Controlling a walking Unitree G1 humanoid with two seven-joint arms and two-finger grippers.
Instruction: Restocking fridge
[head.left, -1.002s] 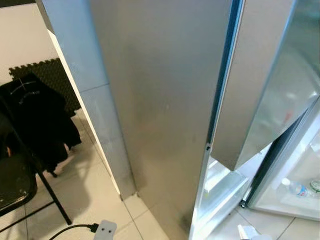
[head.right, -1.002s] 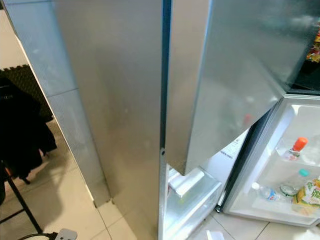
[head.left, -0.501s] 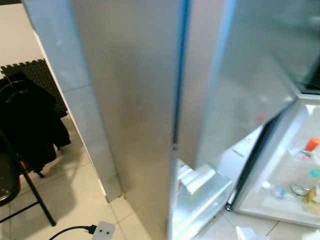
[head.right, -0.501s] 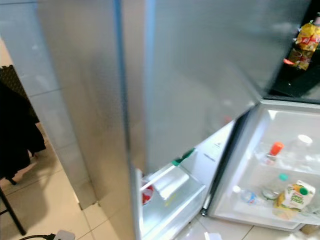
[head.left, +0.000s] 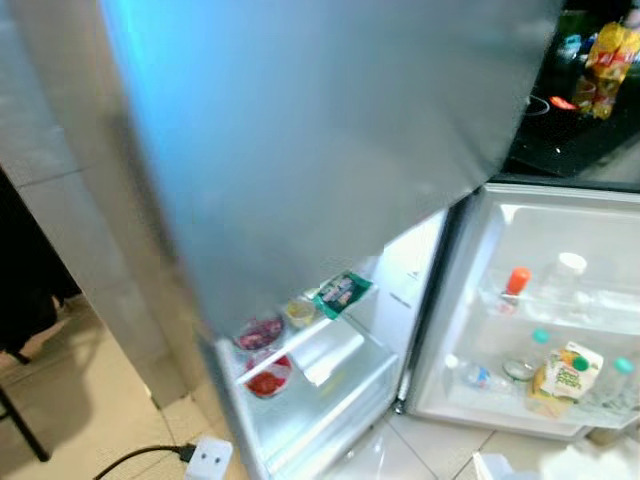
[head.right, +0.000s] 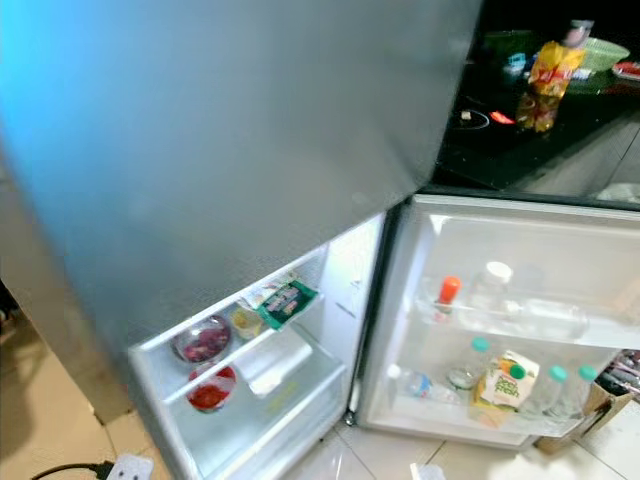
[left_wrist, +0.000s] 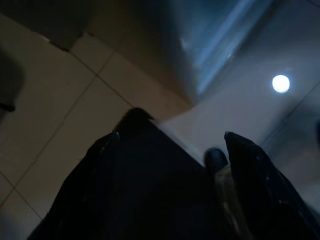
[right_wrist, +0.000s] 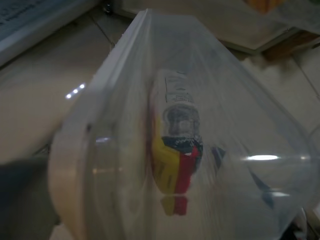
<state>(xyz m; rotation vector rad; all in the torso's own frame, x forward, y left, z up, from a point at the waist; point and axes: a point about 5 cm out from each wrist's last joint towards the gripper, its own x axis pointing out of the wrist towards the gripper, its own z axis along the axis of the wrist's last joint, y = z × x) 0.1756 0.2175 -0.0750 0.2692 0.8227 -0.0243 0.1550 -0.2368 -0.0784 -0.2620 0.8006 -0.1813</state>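
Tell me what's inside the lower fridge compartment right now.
On the fridge's shelves: a bowl of dark red food, a bowl of bright red food, a small yellowish cup and a green packet. The upper door covers everything deeper in.

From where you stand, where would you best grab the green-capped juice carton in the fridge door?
Probably the upper half of the carton, just below its cap, coming from the front and slightly above. It stands upright, the door shelf covers its base, and bottles crowd both its sides.
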